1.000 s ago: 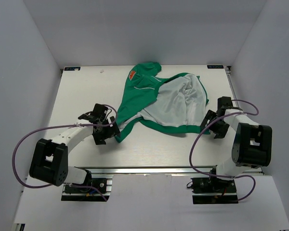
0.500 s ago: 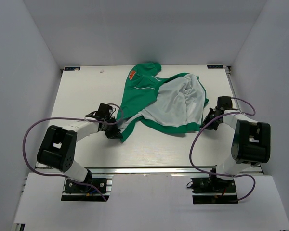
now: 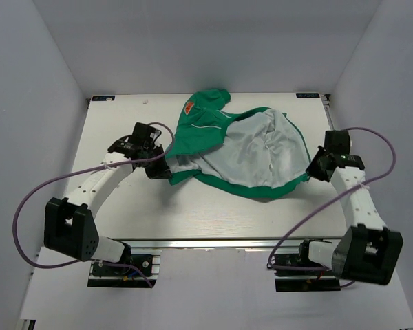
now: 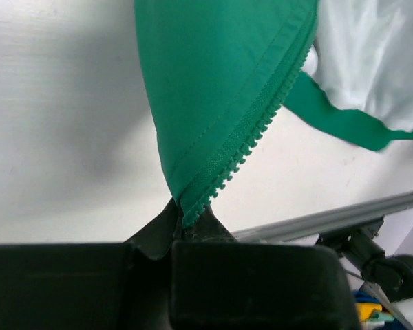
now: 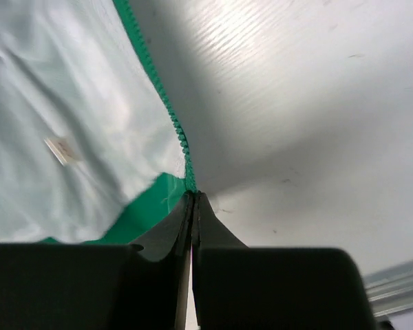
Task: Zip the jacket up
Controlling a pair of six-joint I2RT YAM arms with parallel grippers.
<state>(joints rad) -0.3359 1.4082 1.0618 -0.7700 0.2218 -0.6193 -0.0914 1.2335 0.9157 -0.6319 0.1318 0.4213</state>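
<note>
Two tools hold the jacket (image 3: 251,155) spread across the middle of the bench (image 3: 213,206), one at each of its near corners. The left tool (image 3: 166,172) is clenched on the left corner. Its wrist view shows black fingers (image 4: 158,230) pinching the very end of a green front edge, where a row of zipper teeth (image 4: 251,141) runs down into the grip. The right tool (image 3: 310,169) is clenched on the opposite corner. There the two fingers (image 5: 168,227) press together with fabric nipped at their tips, and more zipper teeth (image 5: 171,117) end right at that point.

The jacket lies open and unzipped, inside up. Most of what shows from above is the pale grey-white lining (image 3: 258,148), creased and a little rumpled toward the far side. A green hem band (image 3: 255,190) curves along the near edge between the two tools. The far left part is folded so that the green outer face shows, crossed by thin white piping (image 3: 205,127) and carrying an orange patch (image 3: 189,106) close to the far edge of the bench. A small white label (image 5: 60,149) sits on the lining (seen only from the right wrist). Beside the left tool the green panel casts a soft shadow on the bench. The two zipper rows are well apart, one at each tool.
</note>
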